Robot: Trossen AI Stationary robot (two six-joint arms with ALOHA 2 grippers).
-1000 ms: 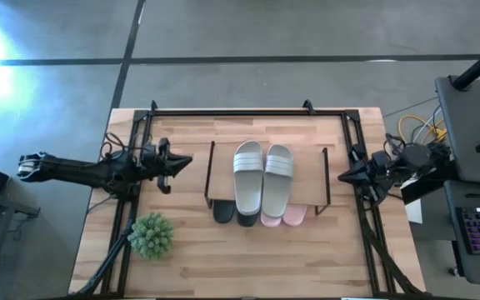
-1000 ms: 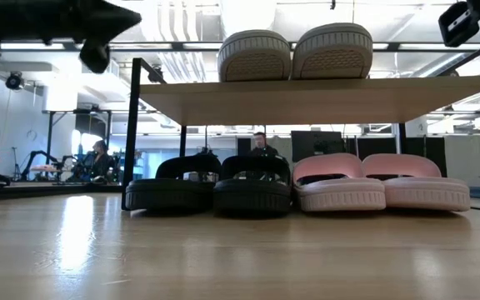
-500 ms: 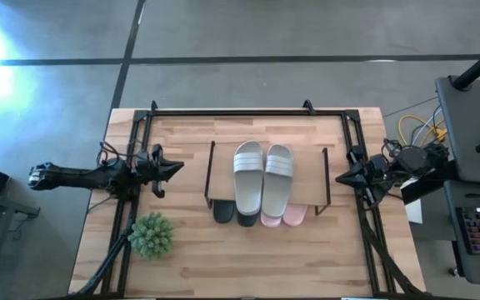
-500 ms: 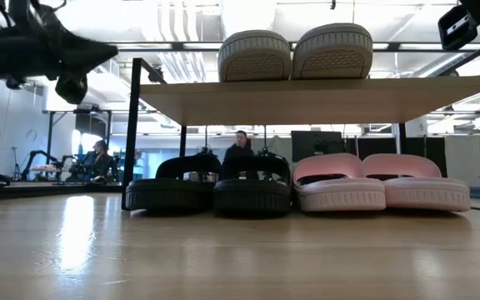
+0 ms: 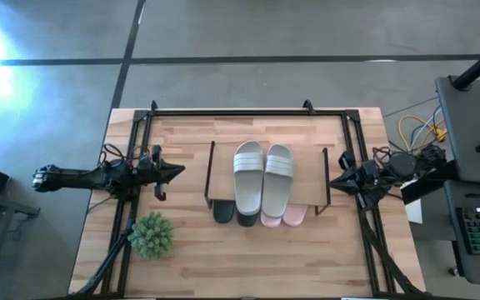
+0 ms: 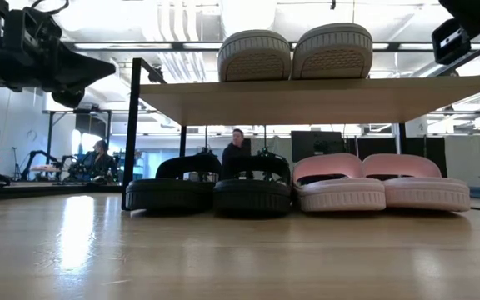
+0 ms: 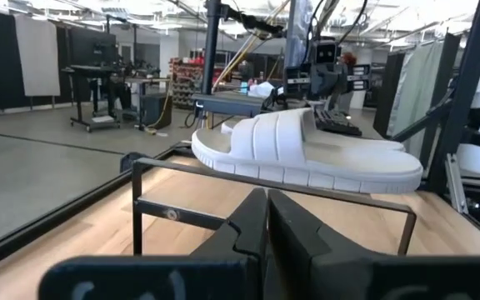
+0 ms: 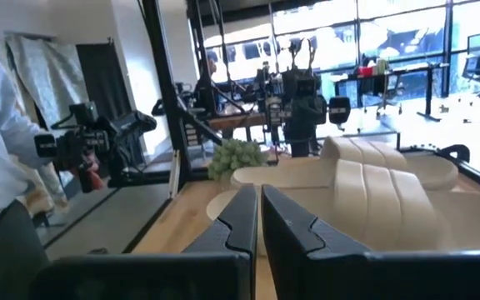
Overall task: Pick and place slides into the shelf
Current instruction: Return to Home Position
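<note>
All six stowed: grey slides [image 5: 263, 173] atop the shelf [image 5: 308, 179], black slides [image 6: 208, 190] and pink slides [image 6: 380, 187] beneath, on the bench [image 6: 223, 250]. Left gripper [image 5: 178, 170] has drawn back from the shelf; right gripper [image 5: 333, 182] waits opposite; both fingers clenched, empty; placing judged complete
</note>
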